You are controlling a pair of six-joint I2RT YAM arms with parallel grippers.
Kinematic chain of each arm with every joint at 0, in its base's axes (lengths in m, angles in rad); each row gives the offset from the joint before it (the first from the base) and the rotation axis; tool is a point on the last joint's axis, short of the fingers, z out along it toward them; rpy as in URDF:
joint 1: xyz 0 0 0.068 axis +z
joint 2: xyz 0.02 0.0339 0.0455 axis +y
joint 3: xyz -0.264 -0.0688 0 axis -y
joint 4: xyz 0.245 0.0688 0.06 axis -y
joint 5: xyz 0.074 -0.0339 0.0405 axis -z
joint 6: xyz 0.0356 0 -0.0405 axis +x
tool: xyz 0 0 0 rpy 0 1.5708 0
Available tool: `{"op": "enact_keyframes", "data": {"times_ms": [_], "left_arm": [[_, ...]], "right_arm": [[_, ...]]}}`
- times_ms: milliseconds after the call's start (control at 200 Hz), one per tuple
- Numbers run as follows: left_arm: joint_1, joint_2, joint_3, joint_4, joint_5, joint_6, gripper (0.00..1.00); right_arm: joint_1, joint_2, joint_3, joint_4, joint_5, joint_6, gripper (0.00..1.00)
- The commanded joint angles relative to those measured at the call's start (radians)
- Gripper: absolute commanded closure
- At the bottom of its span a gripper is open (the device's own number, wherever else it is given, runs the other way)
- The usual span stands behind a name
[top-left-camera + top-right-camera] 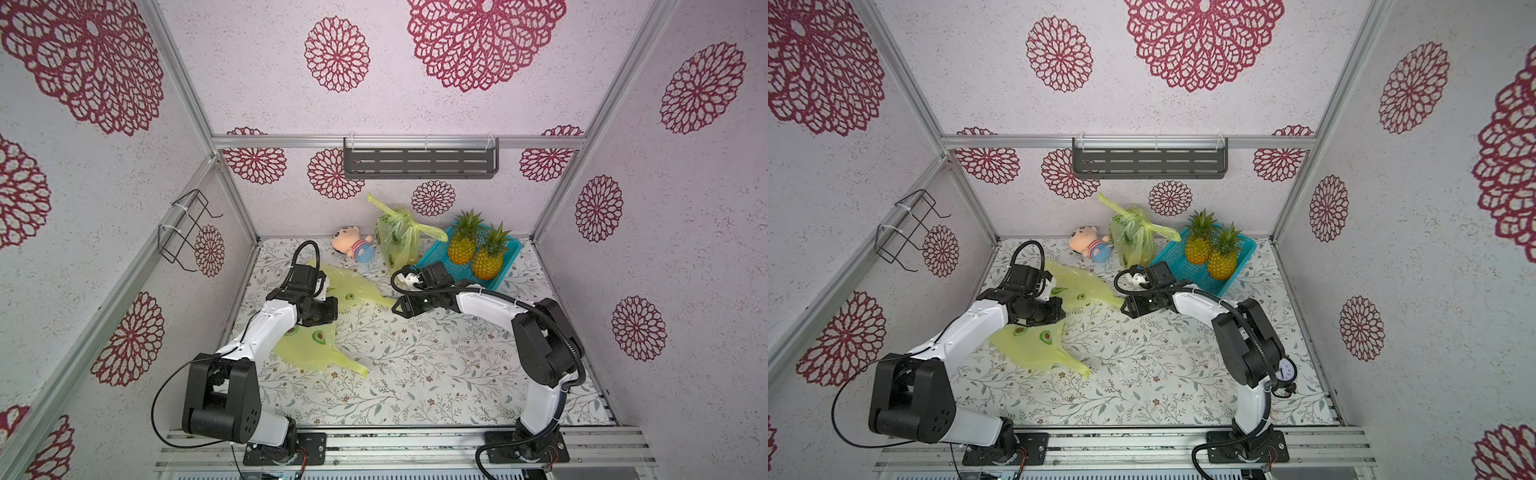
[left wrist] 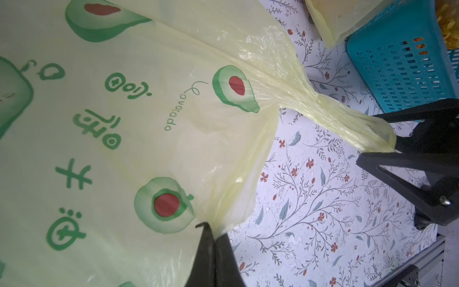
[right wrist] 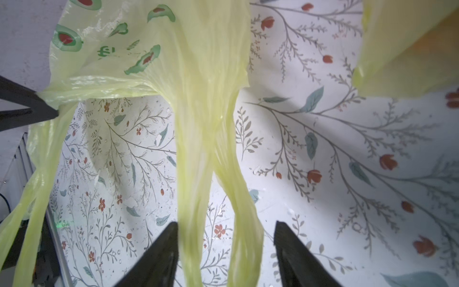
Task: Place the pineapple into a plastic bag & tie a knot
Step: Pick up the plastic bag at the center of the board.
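Left of centre, held plastic bag (image 1: 301, 353) by its rim, left gripper (image 2: 214, 233) clamped shut. Straddled its handle (image 3: 193, 174), stretched rightward, with right gripper (image 3: 226, 223) jaws apart, nothing gripped. Had pineapples (image 1: 462, 249) upright in blue basket (image 1: 440, 245), far right, nearer right arm.

Left claw (image 2: 213, 233) pinched shut; right claw (image 3: 226, 223) jaws apart.

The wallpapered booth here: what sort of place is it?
Likely a robot practice cell, not a real home: two arms bolted to a front rail, aluminium frame holding wallpaper panels, and props like pineapples in a teal basket.
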Motion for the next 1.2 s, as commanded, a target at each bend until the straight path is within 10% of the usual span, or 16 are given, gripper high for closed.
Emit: {"op": "enact_keyframes", "data": {"times_ms": [0, 140, 300, 435, 1191], "left_arm": [[0.0, 0.003, 0.021, 0.001, 0.019, 0.029, 1.0], [-0.001, -0.012, 0.016, -0.004, 0.009, 0.033, 1.0], [0.0, -0.075, 0.034, -0.045, -0.087, 0.062, 0.37], [-0.008, -0.136, 0.01, 0.026, -0.113, 0.062, 0.15], [-0.19, 0.097, -0.017, 0.329, -0.537, -0.043, 0.16]], "right_arm": [[0.005, 0.027, 0.039, -0.05, -0.05, -0.068, 0.54], [0.006, 0.024, 0.05, -0.035, -0.047, -0.045, 0.93], [0.006, -0.038, 0.074, 0.015, -0.088, 0.034, 1.0], [0.006, -0.072, 0.101, 0.058, -0.149, 0.119, 1.0], [0.007, -0.113, 0.129, 0.166, -0.255, 0.318, 1.0]]}}
